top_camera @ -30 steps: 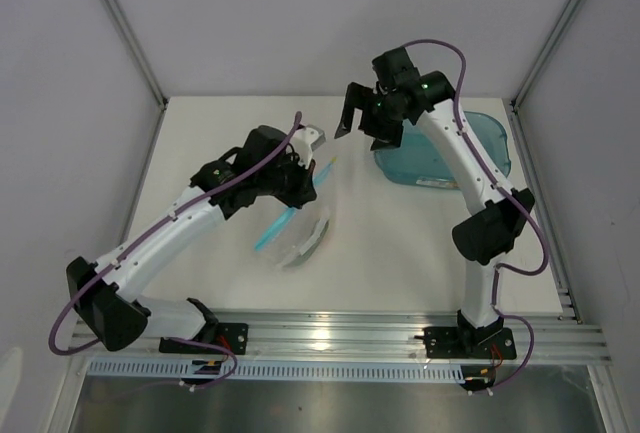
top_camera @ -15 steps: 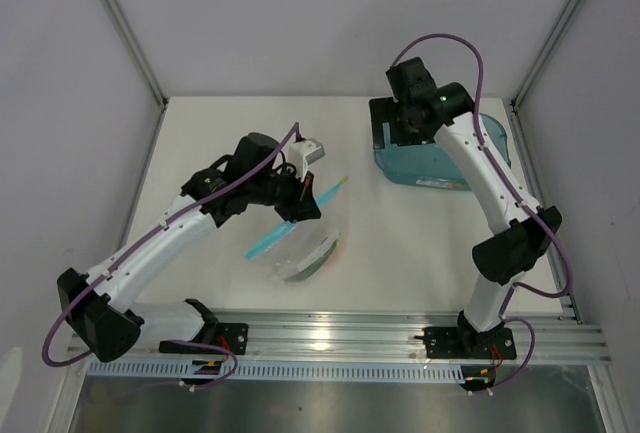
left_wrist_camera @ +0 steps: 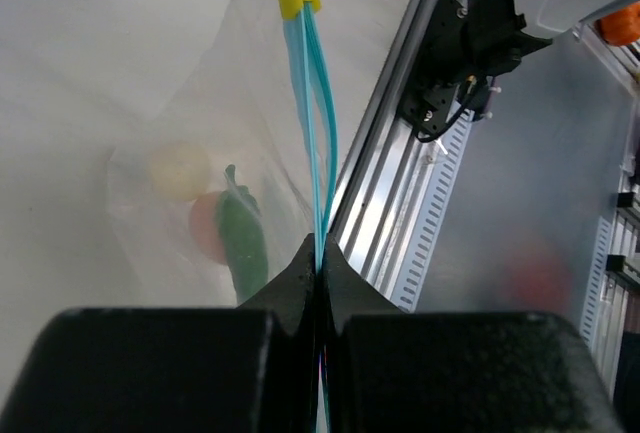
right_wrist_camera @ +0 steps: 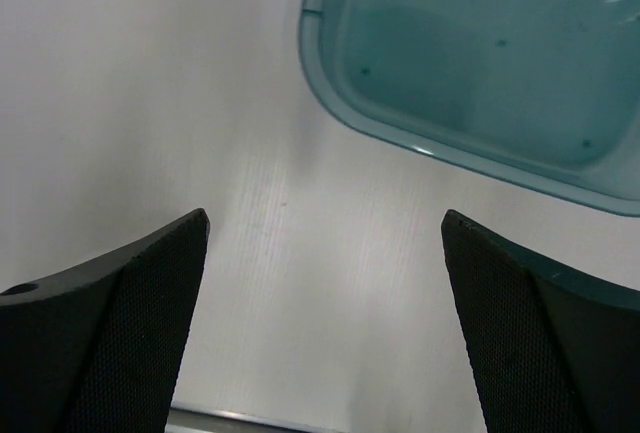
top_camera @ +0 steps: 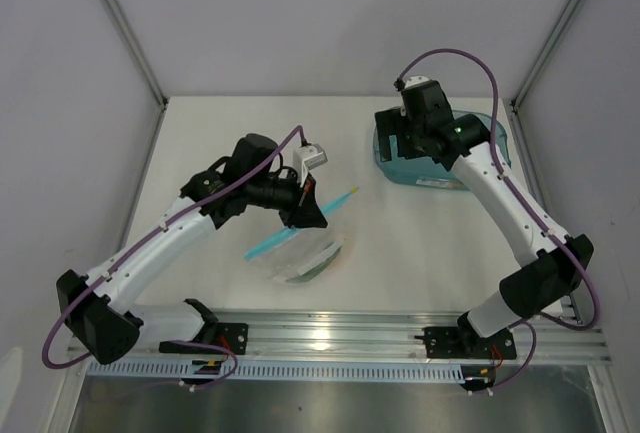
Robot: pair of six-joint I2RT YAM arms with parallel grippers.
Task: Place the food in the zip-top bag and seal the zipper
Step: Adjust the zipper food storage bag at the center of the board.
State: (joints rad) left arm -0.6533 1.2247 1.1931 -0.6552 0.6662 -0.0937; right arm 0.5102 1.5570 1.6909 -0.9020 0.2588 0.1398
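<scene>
Your left tool (left_wrist_camera: 320, 253) is pinched shut on the narrow light blue zipper strip (left_wrist_camera: 312, 123) of the clear crinkly plastic zip-top bag (left_wrist_camera: 200, 83). Inside the bag sit the cream-white round piece (left_wrist_camera: 178, 168), peach-pink egg-shaped piece (left_wrist_camera: 203, 228) and slim dark green piece (left_wrist_camera: 243, 245). The strip halves gape past the pinch: pull carelessly and it slips, the mouth opens, food spills. Your right tool (right_wrist_camera: 325, 218), well right of the bag, gapes empty.

Stretches left arm (top_camera: 170, 228) forward and inward, left gripper (left_wrist_camera: 318, 253) pinched tight on the zipper (left_wrist_camera: 308, 103); arches right arm (top_camera: 510, 203) far forward, right gripper (right_wrist_camera: 325, 218) splayed wide, facing down.
</scene>
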